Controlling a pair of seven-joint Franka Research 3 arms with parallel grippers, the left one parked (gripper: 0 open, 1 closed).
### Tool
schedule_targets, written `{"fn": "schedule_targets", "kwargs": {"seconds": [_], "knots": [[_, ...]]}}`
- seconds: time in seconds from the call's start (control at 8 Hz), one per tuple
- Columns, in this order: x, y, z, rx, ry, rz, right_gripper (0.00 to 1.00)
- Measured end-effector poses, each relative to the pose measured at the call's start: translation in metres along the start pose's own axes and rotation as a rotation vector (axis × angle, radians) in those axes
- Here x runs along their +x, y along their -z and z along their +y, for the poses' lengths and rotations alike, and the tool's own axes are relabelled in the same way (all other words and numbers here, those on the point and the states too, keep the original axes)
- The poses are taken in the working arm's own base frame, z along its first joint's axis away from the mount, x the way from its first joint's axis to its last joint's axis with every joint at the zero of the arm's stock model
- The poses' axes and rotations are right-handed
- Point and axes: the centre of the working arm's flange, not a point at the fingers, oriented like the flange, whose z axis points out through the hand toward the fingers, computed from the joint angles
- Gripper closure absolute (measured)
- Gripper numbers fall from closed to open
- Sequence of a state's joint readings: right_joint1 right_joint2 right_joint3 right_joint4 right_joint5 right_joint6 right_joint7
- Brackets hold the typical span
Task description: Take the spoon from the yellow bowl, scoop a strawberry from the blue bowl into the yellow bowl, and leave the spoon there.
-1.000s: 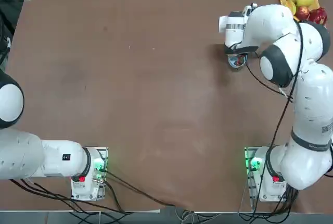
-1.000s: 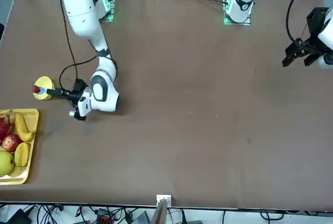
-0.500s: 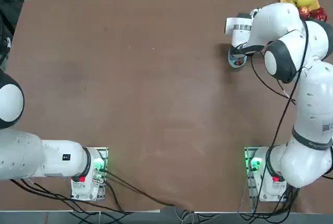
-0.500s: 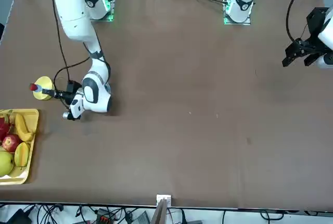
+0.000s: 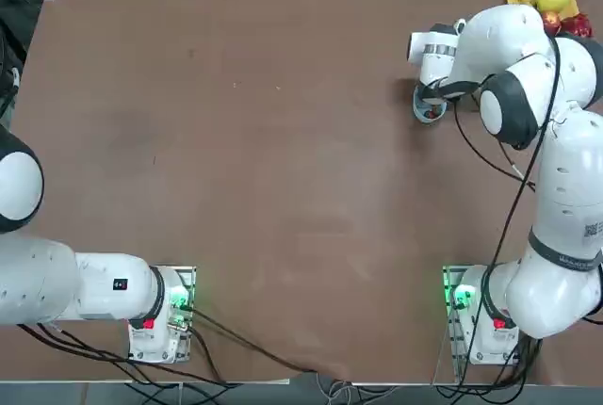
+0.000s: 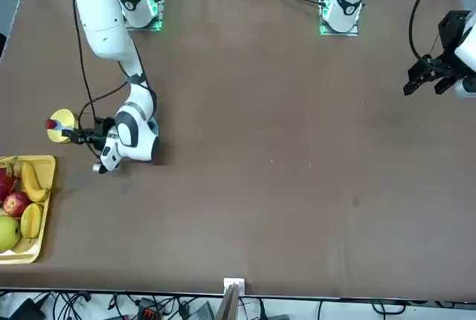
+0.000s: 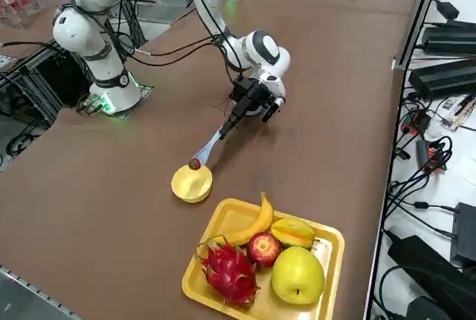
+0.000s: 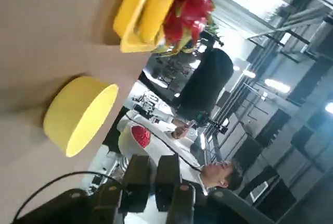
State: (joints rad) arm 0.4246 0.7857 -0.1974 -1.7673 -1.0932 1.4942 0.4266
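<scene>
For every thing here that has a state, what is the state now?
right gripper: shut on the spoon's handle.
spoon: held, carrying a strawberry just above the yellow bowl.
yellow bowl: upright, looks empty.
blue bowl: upright, partly hidden by the arm.
yellow tray: full of fruit.

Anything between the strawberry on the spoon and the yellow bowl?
Nothing visible. The right gripper, jaws shut on the pale plastic spoon, holds the red strawberry just above the small round yellow bowl's rim; the yellow fruit tray sits beside it, clear.
</scene>
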Motion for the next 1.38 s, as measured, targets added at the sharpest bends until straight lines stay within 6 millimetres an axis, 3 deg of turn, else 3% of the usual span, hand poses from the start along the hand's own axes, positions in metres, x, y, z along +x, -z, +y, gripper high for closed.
{"fn": "schedule_targets", "kwargs": {"seconds": [0.75,1.38], "knots": [[0.000,0.007,0.000,0.111,0.282,0.040,0.90],[0.007,-0.011,0.004,0.143,0.448,0.067,0.90]]}}
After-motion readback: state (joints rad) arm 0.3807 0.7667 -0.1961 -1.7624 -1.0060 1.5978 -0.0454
